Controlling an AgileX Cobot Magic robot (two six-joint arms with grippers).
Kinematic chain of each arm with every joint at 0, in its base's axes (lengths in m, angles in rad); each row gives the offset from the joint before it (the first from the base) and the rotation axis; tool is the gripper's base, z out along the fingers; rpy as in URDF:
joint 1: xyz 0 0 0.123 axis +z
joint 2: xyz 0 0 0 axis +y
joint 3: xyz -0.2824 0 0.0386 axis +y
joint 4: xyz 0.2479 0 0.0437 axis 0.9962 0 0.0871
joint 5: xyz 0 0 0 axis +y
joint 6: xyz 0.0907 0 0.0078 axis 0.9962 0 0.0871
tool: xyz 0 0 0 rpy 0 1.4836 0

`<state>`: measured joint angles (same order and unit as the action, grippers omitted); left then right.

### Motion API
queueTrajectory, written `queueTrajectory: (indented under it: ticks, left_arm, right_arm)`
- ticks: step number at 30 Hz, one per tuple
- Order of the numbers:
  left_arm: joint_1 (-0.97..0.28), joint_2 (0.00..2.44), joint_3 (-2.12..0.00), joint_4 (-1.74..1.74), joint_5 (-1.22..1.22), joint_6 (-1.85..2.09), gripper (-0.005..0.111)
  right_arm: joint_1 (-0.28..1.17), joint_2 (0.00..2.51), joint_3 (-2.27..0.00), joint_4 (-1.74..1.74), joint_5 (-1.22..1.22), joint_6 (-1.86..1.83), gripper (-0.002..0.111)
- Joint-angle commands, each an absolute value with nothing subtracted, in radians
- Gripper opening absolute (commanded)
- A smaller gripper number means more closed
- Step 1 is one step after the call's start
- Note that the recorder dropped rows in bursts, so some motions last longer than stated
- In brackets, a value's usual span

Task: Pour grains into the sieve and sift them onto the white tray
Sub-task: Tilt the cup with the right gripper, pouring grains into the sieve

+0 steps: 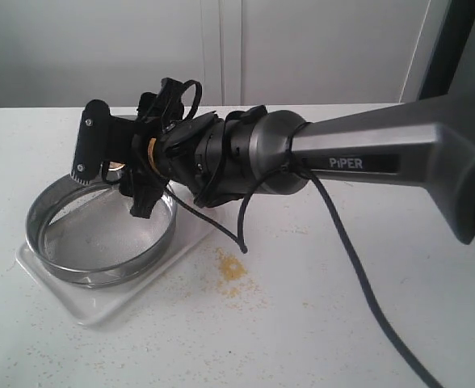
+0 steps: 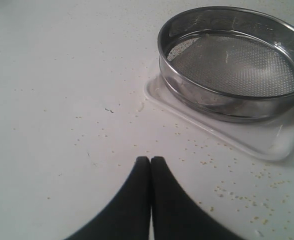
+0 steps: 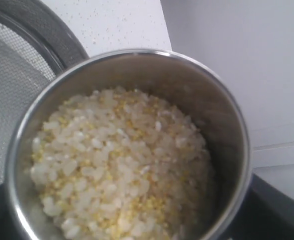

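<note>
The sieve, a wide steel ring with grey mesh, rests on the white tray at the left. Its mesh looks bare. My right gripper reaches across from the right and is shut on a small steel cup, held over the sieve's far rim. The cup is full of grains, pale beige mixed with golden yellow, and the sieve's mesh shows beside it. My left gripper is shut and empty, low over the table a short way from the tray. It is not in the exterior view.
A small patch of spilled grains lies on the white table right of the tray, and stray granules dot the table near it. The right arm's black cable trails across the table. A white wall stands behind.
</note>
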<state>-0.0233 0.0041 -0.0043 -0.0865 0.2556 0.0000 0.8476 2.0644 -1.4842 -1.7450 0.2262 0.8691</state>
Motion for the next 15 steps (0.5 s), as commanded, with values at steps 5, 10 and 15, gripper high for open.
queueTrajectory:
  ticks: [5,10,15]
  left_arm:
    - [-0.022,0.000,0.000,-0.093,0.254,0.000,0.000]
    - [-0.022,0.000,0.000,-0.093,0.254,0.000,0.000]
    - [-0.022,0.000,0.000,-0.093,0.254,0.000,0.000]
  right_arm:
    - [0.894,2.091,-1.505,-1.744,0.291,0.715,0.000]
    - [0.895,2.097,-1.505,-1.744,0.303,0.710,0.000]
    - [0.895,2.098,-1.505,-1.744,0.319,0.674,0.000]
